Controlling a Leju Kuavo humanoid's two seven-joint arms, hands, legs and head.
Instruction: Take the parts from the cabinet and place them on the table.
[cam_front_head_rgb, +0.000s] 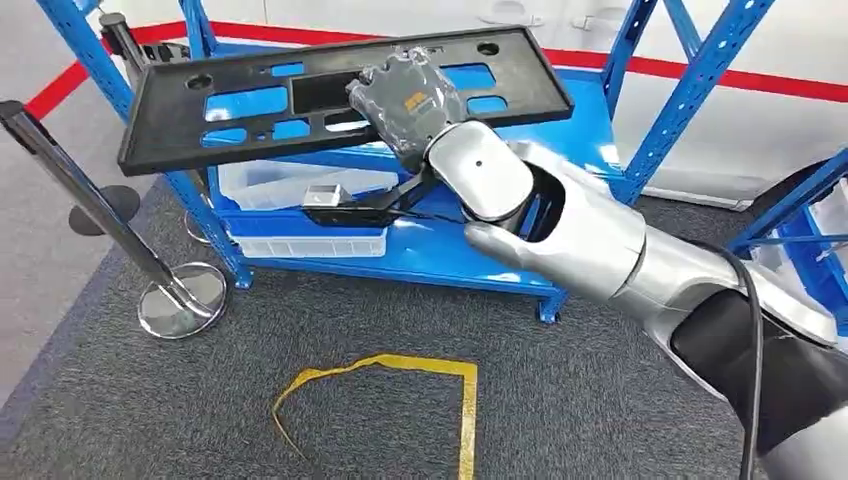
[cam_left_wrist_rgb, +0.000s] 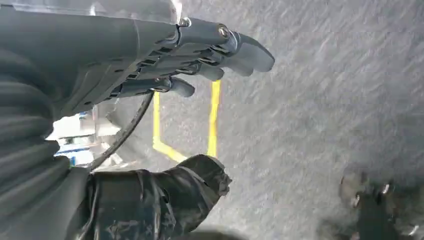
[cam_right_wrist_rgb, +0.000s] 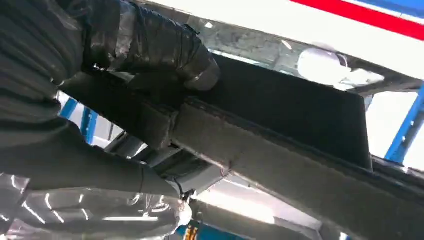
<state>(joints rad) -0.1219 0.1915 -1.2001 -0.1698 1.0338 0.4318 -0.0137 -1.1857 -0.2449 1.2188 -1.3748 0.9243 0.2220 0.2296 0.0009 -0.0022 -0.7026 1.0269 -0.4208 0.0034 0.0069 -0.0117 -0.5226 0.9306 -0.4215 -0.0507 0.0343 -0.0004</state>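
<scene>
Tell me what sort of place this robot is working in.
Probably a workshop or a factory test area. Blue perforated steel shelving holds clear plastic bins, a red stripe runs across the white surface behind it, and the right hand holds a flat black plastic part.

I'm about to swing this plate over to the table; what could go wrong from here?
The right hand holds the long black plate near its middle only, so it may tip or twist in the fingers. Its left end hangs close to the blue rack post and the stanchion pole, and could catch them on a swing.
</scene>
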